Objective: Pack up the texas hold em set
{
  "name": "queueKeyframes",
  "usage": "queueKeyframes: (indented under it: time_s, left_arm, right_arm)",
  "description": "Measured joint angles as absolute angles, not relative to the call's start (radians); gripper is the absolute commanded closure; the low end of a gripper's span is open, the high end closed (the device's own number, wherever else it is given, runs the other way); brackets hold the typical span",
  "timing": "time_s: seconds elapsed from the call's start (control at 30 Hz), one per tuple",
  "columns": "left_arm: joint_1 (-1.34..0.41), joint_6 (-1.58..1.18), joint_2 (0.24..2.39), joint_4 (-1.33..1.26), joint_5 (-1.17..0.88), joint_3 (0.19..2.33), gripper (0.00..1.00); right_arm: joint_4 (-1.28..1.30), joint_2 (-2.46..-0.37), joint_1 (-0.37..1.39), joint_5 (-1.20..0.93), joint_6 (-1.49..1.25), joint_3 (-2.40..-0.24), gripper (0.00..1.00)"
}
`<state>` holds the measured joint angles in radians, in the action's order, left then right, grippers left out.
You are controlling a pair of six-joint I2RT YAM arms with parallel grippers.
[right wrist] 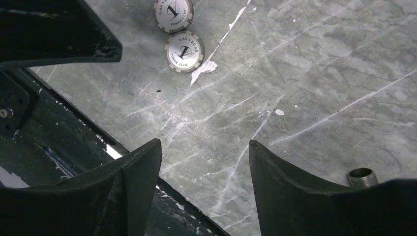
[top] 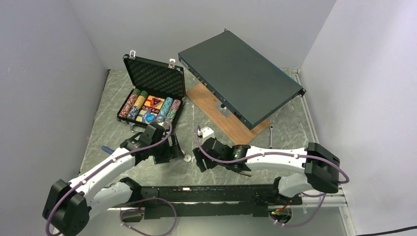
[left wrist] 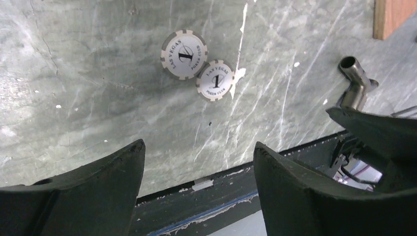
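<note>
The open briefcase [top: 152, 93] sits in the upper left of the overhead view, its foam-lined lid raised and rows of coloured chips in its tray. To its right a large flat dark-grey box [top: 241, 81] rests tilted on a wooden board [top: 216, 115]. Two white chips lie loose on the marble table [top: 290, 128], well below the case in the frame, in the gap between the two arms' heads. In the left wrist view the left pincer [left wrist: 199, 145] has its fingers spread wide with nothing between them. The upper chip [left wrist: 184, 48] and the lower chip [left wrist: 215, 80] lie flat, edge to edge, above the gap and apart from both fingers. In the right wrist view the right pincer [right wrist: 204, 142] also stands apart and empty. There the same pair of chips lies at the top of the frame, up and left of its gap, just beside the left pincer's dark finger in the upper left corner. A short threaded metal tube [right wrist: 361, 177] shows at the lower right.
</note>
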<state>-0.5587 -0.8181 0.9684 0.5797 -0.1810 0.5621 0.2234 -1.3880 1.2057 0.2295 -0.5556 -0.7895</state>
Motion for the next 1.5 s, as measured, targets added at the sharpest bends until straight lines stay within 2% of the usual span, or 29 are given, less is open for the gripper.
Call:
queueKeyframes:
  time_s: [0.17, 0.43, 0.83, 0.9, 0.97, 1.1, 1.2, 1.27, 1.37, 1.43, 1.5]
  left_arm:
    - [-0.56, -0.85, 1.142, 0.585, -0.141, 0.64, 0.24]
    - [-0.574, -0.916, 1.418, 0.675, -0.056, 0.839, 0.23]
    - [-0.647, -1.073, 1.672, 0.857, 0.054, 1.05, 0.41]
    - [-0.648, -1.086, 1.681, 0.872, 0.062, 1.05, 0.41]
    - [-0.648, -1.091, 1.682, 0.889, 0.069, 1.05, 0.42]
    - [-0.647, -1.088, 1.651, 0.892, 0.083, 1.031, 0.32]
    - [-0.627, -1.053, 1.533, 0.893, 0.086, 0.963, 0.17]
    - [-0.596, -1.024, 1.422, 0.911, 0.09, 0.931, 0.08]
    - [-0.545, -0.978, 1.238, 0.95, 0.115, 0.921, 0.01]
    - [-0.51, -0.935, 1.102, 0.976, 0.137, 0.925, 0.01]
    - [-0.486, -0.899, 1.002, 1.003, 0.146, 0.939, 0.01]
  right_arm:
    - [0.223, -1.372, 1.206, 0.229, -0.551, -0.789, 0.36]
    - [0.221, -1.322, 1.206, 0.23, -0.561, -0.746, 0.37]
    - [0.222, -1.24, 1.206, 0.235, -0.577, -0.691, 0.37]
    - [0.222, -1.239, 1.206, 0.234, -0.576, -0.686, 0.34]
    - [0.221, -1.239, 1.206, 0.234, -0.576, -0.681, 0.26]
    - [0.216, -1.254, 1.206, 0.23, -0.567, -0.682, 0.14]
    - [0.218, -1.317, 1.206, 0.221, -0.555, -0.717, 0.1]
    - [0.219, -1.373, 1.206, 0.212, -0.546, -0.756, 0.1]
    - [0.229, -1.456, 1.206, 0.197, -0.529, -0.828, 0.1]
    - [0.24, -1.523, 1.206, 0.188, -0.514, -0.894, 0.12]
    - [0.263, -1.593, 1.206, 0.183, -0.497, -0.971, 0.19]
